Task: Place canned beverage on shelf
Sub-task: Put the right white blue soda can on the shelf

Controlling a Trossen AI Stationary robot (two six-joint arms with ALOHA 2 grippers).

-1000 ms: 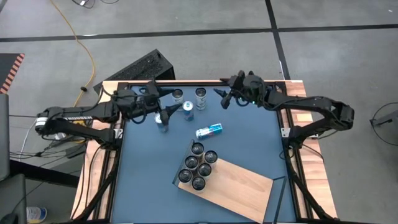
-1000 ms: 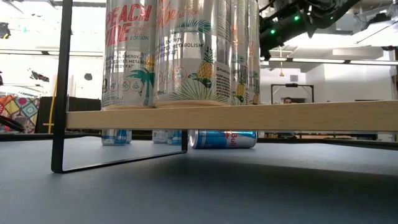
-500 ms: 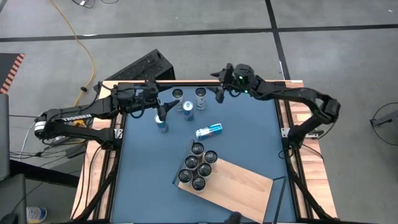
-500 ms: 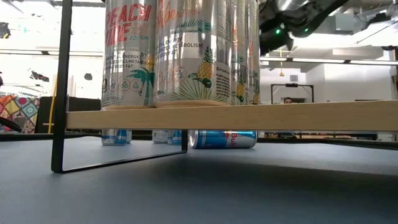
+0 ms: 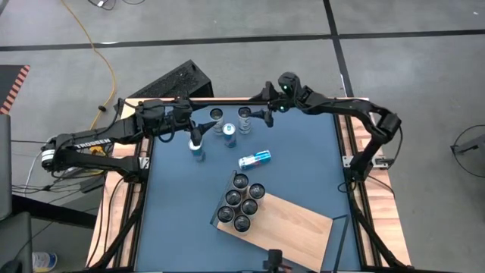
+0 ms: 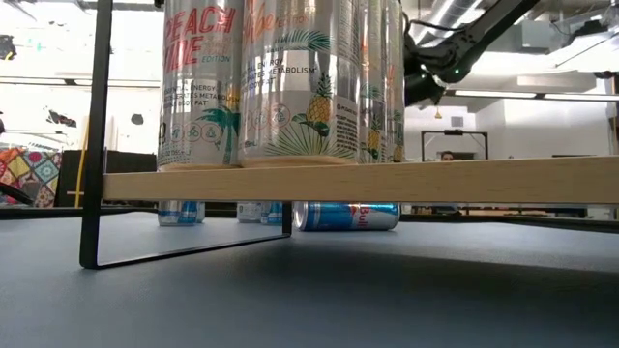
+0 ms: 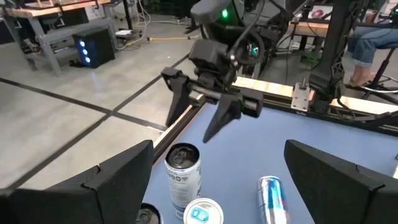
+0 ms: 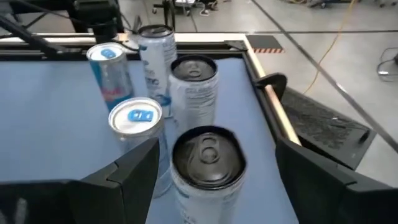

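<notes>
Six cans (image 5: 241, 201) on shelf (image 5: 284, 227); R claw (image 5: 260, 115) nr far cans.

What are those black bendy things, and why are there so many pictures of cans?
The black bendy things are two robot arms at a blue table. One picture looks down from above, one looks across from table height, and two come from cameras on the arms' wrists.

On the table lies a wooden shelf with six cans standing on it. Four more cans stand near the far edge, and a blue can lies on its side.

The right gripper is open and reaching towards a silver can by the far edge, which its own camera shows between its fingers. The left gripper is open too, above another standing can. Neither holds anything.
</notes>
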